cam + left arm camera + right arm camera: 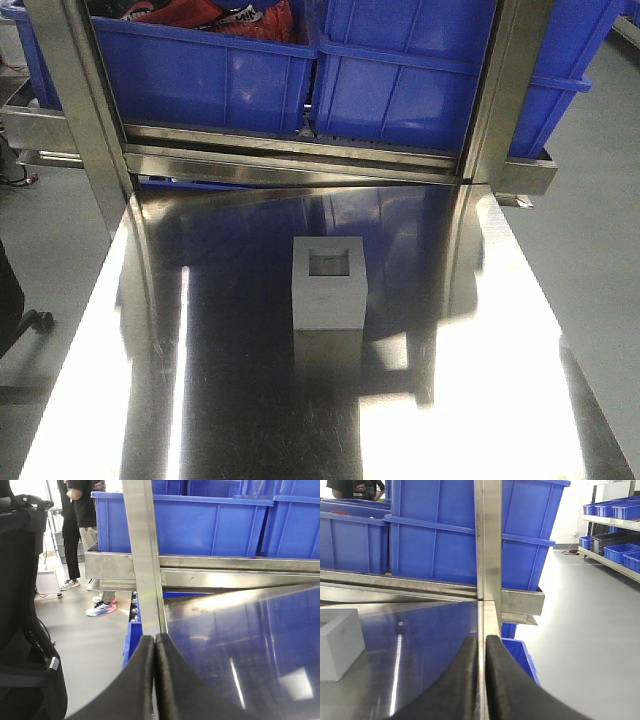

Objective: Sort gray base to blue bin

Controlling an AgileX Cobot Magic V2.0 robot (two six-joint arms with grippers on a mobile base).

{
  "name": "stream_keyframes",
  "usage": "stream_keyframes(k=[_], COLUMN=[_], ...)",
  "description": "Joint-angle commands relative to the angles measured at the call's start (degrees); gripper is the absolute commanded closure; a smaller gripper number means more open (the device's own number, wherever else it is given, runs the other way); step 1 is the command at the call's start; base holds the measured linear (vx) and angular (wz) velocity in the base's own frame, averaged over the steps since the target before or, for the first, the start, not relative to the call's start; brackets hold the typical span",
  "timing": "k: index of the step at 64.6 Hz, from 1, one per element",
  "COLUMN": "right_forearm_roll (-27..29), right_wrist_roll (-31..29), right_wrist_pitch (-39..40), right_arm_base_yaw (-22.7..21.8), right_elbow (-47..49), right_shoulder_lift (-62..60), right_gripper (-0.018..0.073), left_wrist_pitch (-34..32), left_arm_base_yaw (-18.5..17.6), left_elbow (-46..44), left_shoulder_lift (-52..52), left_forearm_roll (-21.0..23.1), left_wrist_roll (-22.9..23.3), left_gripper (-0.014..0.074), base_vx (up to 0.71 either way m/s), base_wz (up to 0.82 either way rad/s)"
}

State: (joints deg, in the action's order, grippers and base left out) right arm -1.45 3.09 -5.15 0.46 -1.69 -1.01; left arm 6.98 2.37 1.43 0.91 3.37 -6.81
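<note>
Both left gripper (154,675) and right gripper (481,675) empty, fingers pressed together; gray base (328,285) centred on counter (230,400), probably for easy reach, blue bin (400,100) behind.

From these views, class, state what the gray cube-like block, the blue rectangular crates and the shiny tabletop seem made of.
Gray cube-like block: likely plastic, matte; no glare. Blue rectangular crate: moulded plastic, slight sheen, ribbed walls. Shiny tabletop: polished metal, probably steel; mirrors the crates.
</note>
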Motion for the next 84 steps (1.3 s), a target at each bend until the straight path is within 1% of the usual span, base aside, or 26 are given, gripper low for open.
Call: stream_keyframes(k=[1, 57, 66, 71, 74, 76, 81, 84], right_forearm_roll=[-0.3, -0.3, -0.3, -0.3, -0.3, -0.3, -0.3, -0.3], right_wrist_roll=[-0.4, -0.4, -0.4, -0.4, -0.4, -0.4, -0.4, -0.4], right_wrist_pitch=[4.3, 4.3, 4.3, 4.3, 4.3, 4.3, 4.3, 4.3], right_arm_base_yaw=[-0.2, -0.2, -0.2, -0.2, -0.2, -0.2, -0.2, -0.2], right_elbow=[-0.1, -0.1, -0.1, -0.1, -0.1, -0.1, -0.1, -0.1], right_shoulder_lift=[-0.4, -0.4, -0.4, -0.4, -0.4, -0.4, -0.4, -0.4], right_gripper=[0.0564, 0.0564, 0.0564, 0.0564, 0.0564, 0.0564, 0.0564, 0.0564], left_wrist_pitch=[-4.5, -4.6, -7.0, -11.7, -14.4, -14.9, -12.7, -9.5], left_arm_base_yaw=[-0.5, -0.5, -0.5, -0.5, -0.5, -0.5, -0.5, -0.5], left_elbow=[0.8, 0.8, 0.3, 0.0, -0.7, -2.1, -6.8, -10.7], left_shoulder_lift=[0.5, 0.5, 0.5, 0.5, 0.5, 0.4, -1.0, -3.0], left_forearm_roll=[0.6, 0.6, 0.7, 1.7, 2.3, 2.1, 2.0, 1.0], left_wrist_roll=[0.4, 0.4, 0.5, 3.4, 5.5, 6.4, 6.1, 5.4], left_gripper=[0.0602, 0.0602, 0.0602, 0.0602, 0.0602, 0.0602, 0.0602, 0.0602], base_vx=[0.0, 0.0, 0.0, 0.0, 0.0, 0.0, 0.0, 0.0], base_wz=[0.0, 0.0, 0.0, 0.0, 0.0, 0.0, 0.0, 0.0])
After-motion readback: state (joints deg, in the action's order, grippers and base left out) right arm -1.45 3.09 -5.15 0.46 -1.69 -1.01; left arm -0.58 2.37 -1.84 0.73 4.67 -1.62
